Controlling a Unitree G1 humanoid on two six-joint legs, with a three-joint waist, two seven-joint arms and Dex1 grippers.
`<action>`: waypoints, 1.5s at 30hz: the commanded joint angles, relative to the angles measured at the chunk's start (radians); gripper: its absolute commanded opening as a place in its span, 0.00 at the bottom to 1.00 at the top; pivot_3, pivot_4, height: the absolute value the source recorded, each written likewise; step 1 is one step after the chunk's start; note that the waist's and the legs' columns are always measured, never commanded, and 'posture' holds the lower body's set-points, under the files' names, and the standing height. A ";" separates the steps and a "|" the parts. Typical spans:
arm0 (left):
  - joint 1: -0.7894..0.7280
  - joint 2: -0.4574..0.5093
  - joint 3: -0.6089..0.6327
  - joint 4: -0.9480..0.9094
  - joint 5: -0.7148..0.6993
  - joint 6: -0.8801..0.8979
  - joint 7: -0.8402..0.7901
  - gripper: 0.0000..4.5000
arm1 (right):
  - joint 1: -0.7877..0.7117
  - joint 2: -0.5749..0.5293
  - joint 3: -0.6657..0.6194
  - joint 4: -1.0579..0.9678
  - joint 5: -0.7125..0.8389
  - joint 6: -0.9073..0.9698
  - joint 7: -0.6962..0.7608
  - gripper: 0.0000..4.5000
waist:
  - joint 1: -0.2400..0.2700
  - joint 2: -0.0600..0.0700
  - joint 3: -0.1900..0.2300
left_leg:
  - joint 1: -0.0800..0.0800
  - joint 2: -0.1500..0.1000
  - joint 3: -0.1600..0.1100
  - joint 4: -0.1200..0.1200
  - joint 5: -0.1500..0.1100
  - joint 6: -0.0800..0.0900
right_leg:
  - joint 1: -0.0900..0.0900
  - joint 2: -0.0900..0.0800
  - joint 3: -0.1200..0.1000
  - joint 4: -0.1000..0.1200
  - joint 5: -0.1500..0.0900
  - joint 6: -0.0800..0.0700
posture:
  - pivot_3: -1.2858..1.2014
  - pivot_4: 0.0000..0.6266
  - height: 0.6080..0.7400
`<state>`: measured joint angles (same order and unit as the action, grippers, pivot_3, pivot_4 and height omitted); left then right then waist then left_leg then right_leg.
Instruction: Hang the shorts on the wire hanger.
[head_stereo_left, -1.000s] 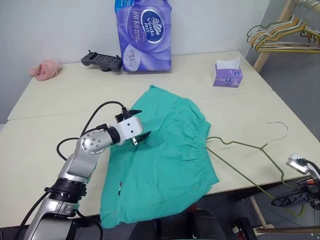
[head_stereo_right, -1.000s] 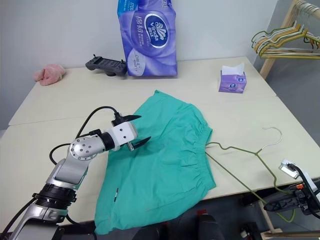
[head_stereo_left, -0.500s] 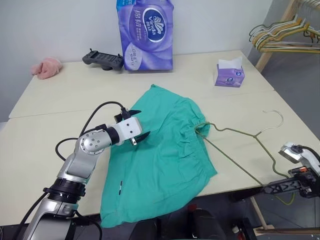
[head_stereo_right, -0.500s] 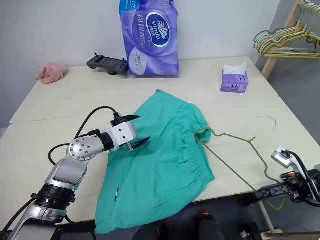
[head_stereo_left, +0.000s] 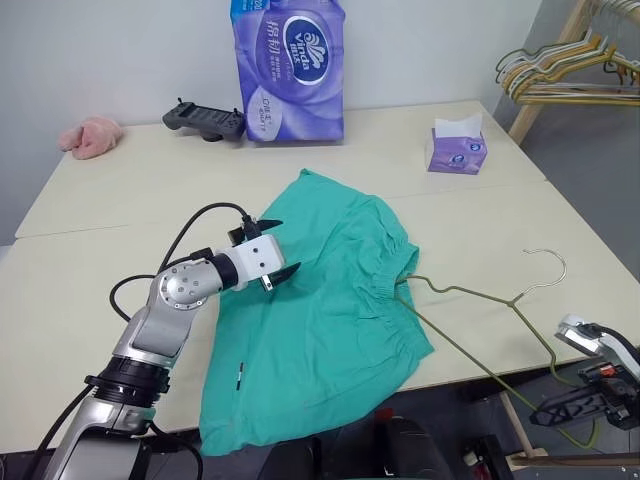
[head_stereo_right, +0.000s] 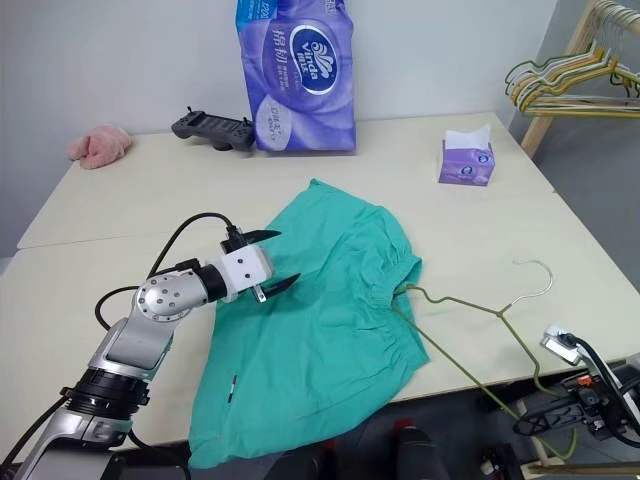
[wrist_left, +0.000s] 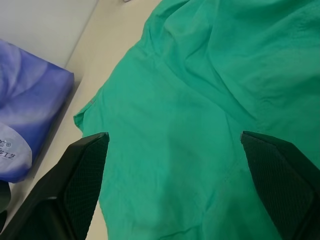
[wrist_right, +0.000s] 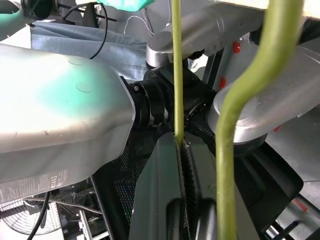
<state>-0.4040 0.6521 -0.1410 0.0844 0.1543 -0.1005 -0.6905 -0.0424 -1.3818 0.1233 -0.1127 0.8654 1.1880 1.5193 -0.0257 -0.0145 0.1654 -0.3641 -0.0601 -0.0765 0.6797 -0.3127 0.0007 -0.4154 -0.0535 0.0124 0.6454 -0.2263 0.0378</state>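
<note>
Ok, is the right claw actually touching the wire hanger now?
Touching. In the right wrist view the right claw is shut on the wire hanger, the thin wire running straight into the seam between its closed fingers.

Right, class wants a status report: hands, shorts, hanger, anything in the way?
Left hand open over shorts. Right hand shut on hanger, off table edge. Hanger tip at waistband, not hung. Nothing in the way.

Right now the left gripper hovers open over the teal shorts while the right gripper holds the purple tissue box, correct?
Not quite. The right gripper is shut on the wire hanger, as the right wrist view shows; the tissue box sits untouched. The left gripper is open over the shorts.
</note>
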 joint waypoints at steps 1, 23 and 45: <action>-0.016 0.008 0.008 -0.021 0.003 -0.027 0.000 0.99 | -0.122 0.103 0.056 0.042 -0.037 0.024 -0.024 0.00 | -0.001 -0.001 0.000 | 0.000 0.000 0.000 0.000 0.000 0.000 | 0.000 0.000 0.000 0.000 0.000 0.000 | 0.49 0.25 1.00; 0.010 0.006 0.012 -0.040 0.015 -0.027 0.016 0.99 | -0.170 0.057 0.140 0.203 -0.181 -0.036 0.064 0.00 | 0.017 0.000 0.000 | -0.001 0.000 0.000 0.000 0.000 0.000 | -0.001 0.000 0.000 0.000 0.000 0.000 | 0.50 0.25 1.00; 0.016 0.024 0.016 -0.062 0.029 -0.040 0.011 0.99 | -0.394 0.265 0.181 0.351 -0.181 0.141 -0.025 0.00 | 0.023 0.000 0.000 | -0.001 0.000 0.000 0.000 0.000 0.000 | -0.002 0.000 0.001 0.000 0.000 0.000 | 0.51 0.25 1.00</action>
<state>-0.3892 0.6649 -0.1442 0.0644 0.1807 -0.1342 -0.6880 -0.4136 -1.1261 0.3284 0.2180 0.6871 1.3134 1.5015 -0.0029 -0.0141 0.1658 -0.3651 -0.0604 -0.0764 0.6796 -0.3125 0.0003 -0.4170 -0.0539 0.0134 0.6458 -0.2259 0.0373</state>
